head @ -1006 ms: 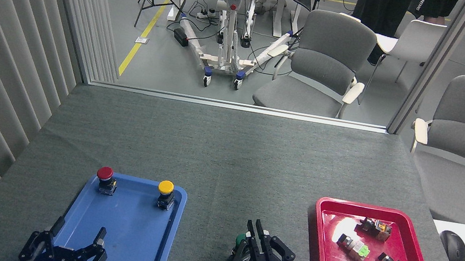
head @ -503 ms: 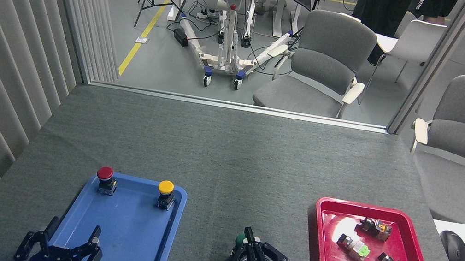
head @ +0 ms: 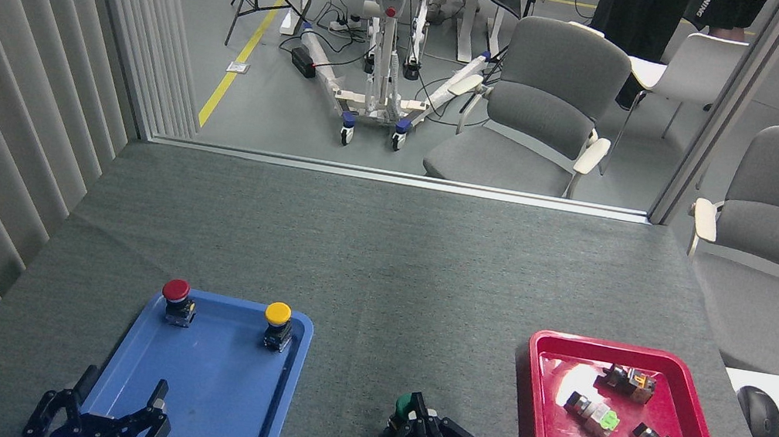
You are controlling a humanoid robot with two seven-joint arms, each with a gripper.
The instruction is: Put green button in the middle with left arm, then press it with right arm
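Step in hand: the press. The green button [head: 406,407] already stands on the bare cloth [head: 380,279] between the blue tray [head: 301,361] and the red tray [head: 529,366], so the placing half looks done.

The right gripper [head: 420,428] comes up from 6 o'clock, fingers drawn in narrow, holding nothing. The leading fingertip [head: 418,401] sits at the button's 3 o'clock edge, touching or just above the cap. Cannot tell whether the cap is pushed in; the button body is mostly hidden behind the fingers.

The left gripper [head: 121,391] is at 9 o'clock of the button, well apart, over the near end of the blue tray. Its fingers are spread wide and empty.

A red button [head: 175,292] and a yellow button [head: 278,314] stand at the far end of the blue tray, untouched. Small switch parts lie in the red tray.

Next move, as a judgement: push straight down on the cap centre. The tip looks slightly off to the side, so shift a little toward 10 o'clock first. An off-centre push could tip or slide the button on the cloth.
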